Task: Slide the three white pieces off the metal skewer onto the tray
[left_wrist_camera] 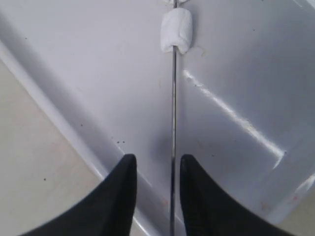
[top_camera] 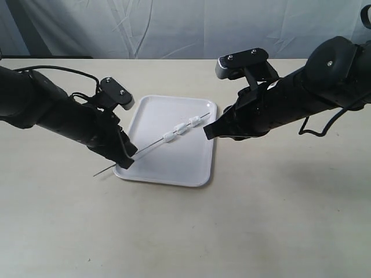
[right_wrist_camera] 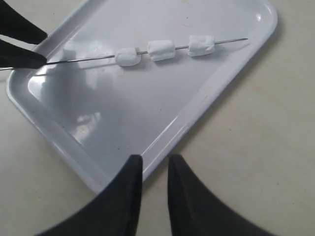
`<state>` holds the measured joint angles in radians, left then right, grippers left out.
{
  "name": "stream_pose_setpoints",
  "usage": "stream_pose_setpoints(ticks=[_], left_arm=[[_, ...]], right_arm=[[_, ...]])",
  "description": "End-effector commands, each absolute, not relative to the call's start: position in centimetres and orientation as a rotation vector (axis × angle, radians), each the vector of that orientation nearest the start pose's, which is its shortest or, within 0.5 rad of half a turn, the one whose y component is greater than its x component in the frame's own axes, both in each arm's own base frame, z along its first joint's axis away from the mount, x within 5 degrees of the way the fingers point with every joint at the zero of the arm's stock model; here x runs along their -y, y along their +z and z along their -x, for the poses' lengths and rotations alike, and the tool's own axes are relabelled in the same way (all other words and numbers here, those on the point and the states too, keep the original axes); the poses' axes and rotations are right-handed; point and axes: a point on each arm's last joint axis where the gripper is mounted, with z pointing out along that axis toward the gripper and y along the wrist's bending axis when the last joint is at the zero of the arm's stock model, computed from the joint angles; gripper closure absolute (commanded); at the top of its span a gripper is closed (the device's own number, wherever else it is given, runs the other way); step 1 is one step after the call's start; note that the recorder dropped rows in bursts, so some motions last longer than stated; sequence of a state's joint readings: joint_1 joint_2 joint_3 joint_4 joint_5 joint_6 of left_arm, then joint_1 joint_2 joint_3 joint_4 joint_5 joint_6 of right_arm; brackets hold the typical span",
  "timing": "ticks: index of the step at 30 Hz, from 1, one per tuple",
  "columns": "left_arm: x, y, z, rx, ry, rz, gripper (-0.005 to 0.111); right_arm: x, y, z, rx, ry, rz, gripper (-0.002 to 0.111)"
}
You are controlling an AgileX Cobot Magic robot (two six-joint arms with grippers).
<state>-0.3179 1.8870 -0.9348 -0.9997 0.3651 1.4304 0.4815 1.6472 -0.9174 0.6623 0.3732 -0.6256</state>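
The white tray (top_camera: 174, 168) lies on the table between both arms. The thin metal skewer (top_camera: 148, 147) runs slantwise over it, one end sticking out past the tray's near left rim. Three white pieces (top_camera: 182, 129) sit threaded on its far half, also visible as three white pieces (right_wrist_camera: 161, 49) in the right wrist view. My left gripper (top_camera: 126, 159) is open at that rim; the skewer (left_wrist_camera: 173, 113) passes between its fingers, close against one finger (left_wrist_camera: 194, 187). My right gripper (top_camera: 208, 132) is mostly shut and empty, hovering at the tray's right rim (right_wrist_camera: 162, 142).
The tray rests on a plain beige tabletop (top_camera: 261, 220). A pale cloth backdrop (top_camera: 174, 29) hangs behind the table's far edge. Black cables trail off both arms.
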Motion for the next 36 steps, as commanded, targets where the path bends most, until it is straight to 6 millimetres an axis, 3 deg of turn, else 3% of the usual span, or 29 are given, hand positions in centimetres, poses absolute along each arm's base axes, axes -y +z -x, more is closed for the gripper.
stream_pose_setpoints(ticks=[1, 15, 26, 36], left_arm=[[13.8, 12.2, -32.6, -2.366, -0.35, -1.089, 0.076], [14.3, 11.9, -32.2, -2.379, -0.444, -1.149, 0.076], [14.0, 11.7, -32.4, -2.363, -0.371, -1.18, 0.076], [13.9, 8.1, -32.3, -2.457, -0.397, -1.203, 0.079]], right_arm=[[-16.9, 19.8, -28.1, -2.435, 0.472, 0.702, 0.078], [-16.9, 19.9, -28.3, -2.426, 0.464, 0.691, 0.075], [-16.9, 19.9, -28.3, -2.424, 0.465, 0.684, 0.075], [-16.9, 19.9, -28.3, -2.424, 0.465, 0.684, 0.075]])
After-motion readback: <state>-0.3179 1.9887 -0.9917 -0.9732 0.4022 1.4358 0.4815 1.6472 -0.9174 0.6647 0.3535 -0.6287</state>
